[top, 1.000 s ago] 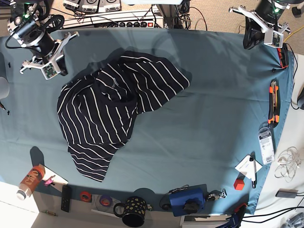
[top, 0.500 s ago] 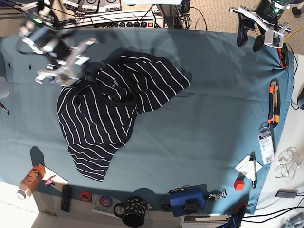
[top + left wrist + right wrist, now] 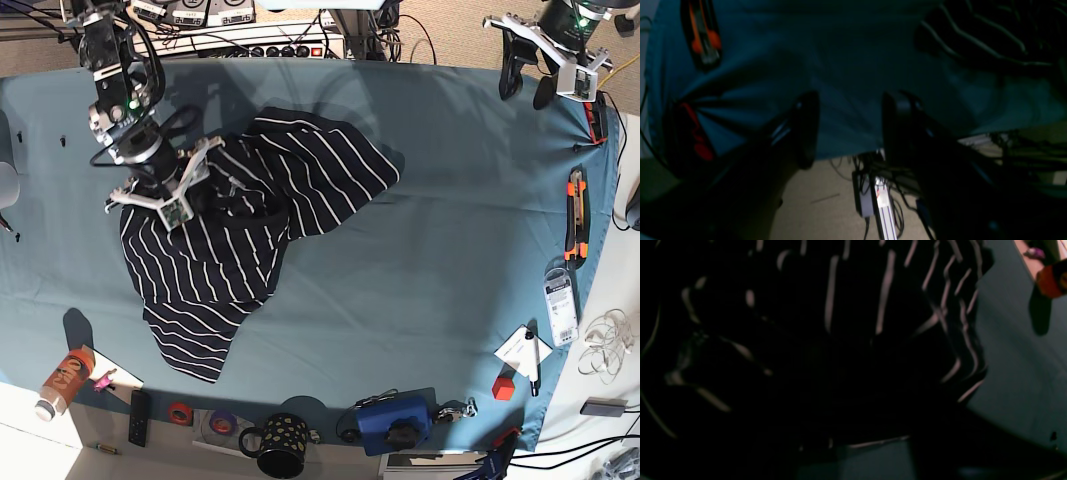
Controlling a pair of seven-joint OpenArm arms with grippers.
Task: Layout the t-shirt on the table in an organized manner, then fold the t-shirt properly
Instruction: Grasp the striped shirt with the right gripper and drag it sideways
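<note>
The right claw (image 3: 195, 205) hung over the crumpled t-shirt (image 3: 230, 250); its grip was hidden. At two o'clock over the table (image 3: 440, 220), the left claw (image 3: 848, 130) gaped empty.

Crumpled dark navy white-striped t-shirt (image 3: 240, 230) lies on the left half of the wide teal cloth-covered table (image 3: 440, 230), right gripper (image 3: 165, 200) over its upper-left part. Left gripper (image 3: 528, 75) sits above the table's far right corner. Orange-and-black utility knife (image 3: 575, 215) lies along the right edge; black spotted mug (image 3: 280, 445) at the near edge.

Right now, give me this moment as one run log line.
phase: layout | t-shirt: crumpled on table | right gripper: above shirt, grip unclear | left gripper: jaws open, empty, at table corner
</note>
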